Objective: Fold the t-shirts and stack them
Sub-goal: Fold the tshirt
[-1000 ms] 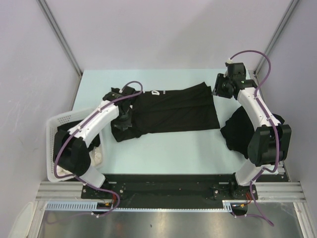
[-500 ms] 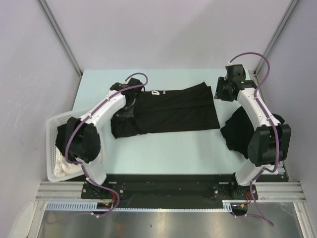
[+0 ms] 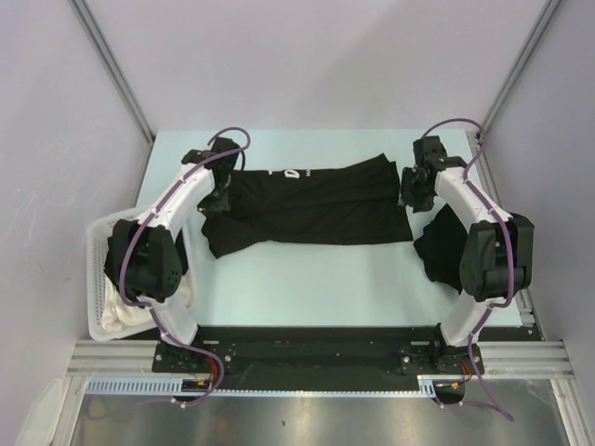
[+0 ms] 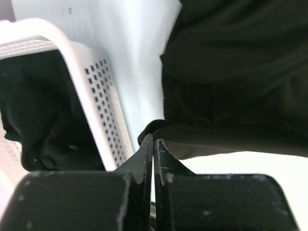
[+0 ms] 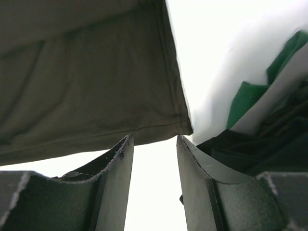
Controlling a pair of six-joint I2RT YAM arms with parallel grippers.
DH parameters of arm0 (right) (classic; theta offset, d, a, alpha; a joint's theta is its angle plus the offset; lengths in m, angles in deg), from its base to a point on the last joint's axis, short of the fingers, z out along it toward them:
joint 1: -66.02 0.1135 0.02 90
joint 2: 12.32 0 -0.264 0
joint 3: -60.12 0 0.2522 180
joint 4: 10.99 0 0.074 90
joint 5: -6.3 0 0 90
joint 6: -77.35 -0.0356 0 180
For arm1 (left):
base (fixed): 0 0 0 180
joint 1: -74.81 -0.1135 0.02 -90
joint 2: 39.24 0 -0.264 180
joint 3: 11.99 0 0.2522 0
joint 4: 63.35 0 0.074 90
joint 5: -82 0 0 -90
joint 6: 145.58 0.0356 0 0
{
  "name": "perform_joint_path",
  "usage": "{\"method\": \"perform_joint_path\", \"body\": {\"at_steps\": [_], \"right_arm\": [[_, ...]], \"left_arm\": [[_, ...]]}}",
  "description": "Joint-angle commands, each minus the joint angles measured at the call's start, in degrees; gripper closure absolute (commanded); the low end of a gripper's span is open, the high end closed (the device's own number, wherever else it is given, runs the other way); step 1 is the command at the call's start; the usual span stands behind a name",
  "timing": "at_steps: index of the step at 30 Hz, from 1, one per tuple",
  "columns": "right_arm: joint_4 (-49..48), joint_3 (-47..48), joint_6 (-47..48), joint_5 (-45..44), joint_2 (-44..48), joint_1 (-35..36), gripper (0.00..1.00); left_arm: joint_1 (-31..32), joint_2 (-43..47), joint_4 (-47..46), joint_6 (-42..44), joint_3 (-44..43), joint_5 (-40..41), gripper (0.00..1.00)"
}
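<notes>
Figure: a t-shirt (image 3: 316, 200) was apparently being spread flat on the desk (image 3: 307, 269).
The left pincer (image 4: 154, 139) pinched one end; the right pincer (image 5: 154, 139), spread and empty, probably needed the other end next.

Black spread t-shirt (image 3: 325, 200), white lettering, centre; black crumpled t-shirt (image 3: 442, 246), far right.

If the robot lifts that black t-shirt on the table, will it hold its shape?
Probably not: the t-shirt lies creased and bunched at one end, so it should droop. It looks thin, so likely light.
</notes>
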Motion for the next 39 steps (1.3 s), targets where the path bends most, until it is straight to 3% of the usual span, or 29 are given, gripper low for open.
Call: {"method": "perform_joint_path", "body": {"at_steps": [1,28,39], "right_arm": [[0.73,-1.25,-1.25,-0.53,-1.22,1.08,0.53],[3.63,-5.20,-3.88,-2.64,-5.52,1.87,0.53],[-1.82,-9.77,-2.48,-1.93,-3.24,2.22,0.53]], "left_arm": [[-2.69,1.65,-1.92,2.98,-3.22,0.94,1.00],[-4.72,-2.48,-1.66,5.17,-9.28,-3.10,1.00],[-4.72,-2.39,-0.69,5.53,-10.51,-4.07,1.00]]}}
